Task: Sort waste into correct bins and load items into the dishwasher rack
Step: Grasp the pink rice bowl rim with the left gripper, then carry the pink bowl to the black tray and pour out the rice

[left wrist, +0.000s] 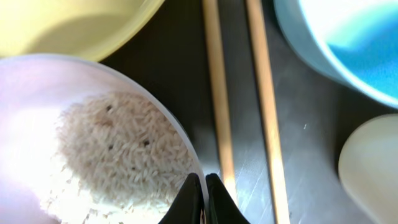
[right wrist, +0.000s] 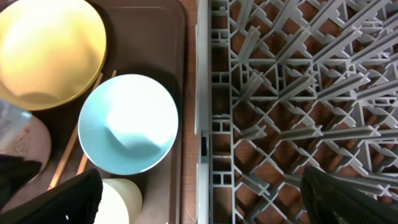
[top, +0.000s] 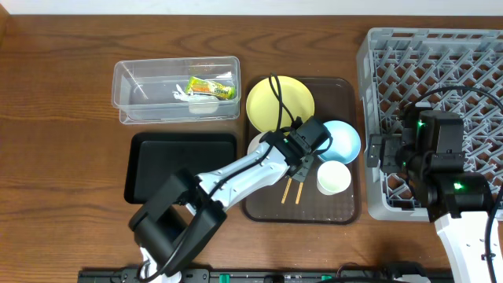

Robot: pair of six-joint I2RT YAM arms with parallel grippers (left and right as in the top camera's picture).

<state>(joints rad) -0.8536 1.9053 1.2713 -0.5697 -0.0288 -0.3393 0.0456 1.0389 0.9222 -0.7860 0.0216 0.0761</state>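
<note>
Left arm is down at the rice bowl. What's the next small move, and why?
Probably a short, level lift of the white bowl. The left gripper looks closed on its rim, rice fills it, and the chopsticks lie close beside it, so raising it first should clear them before carrying it towards the black tray.

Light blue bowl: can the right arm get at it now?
Probably yes: the open right gripper hovers at the rack edge beside the light blue bowl; nothing covers it, and the left gripper grips the white bowl.
</note>
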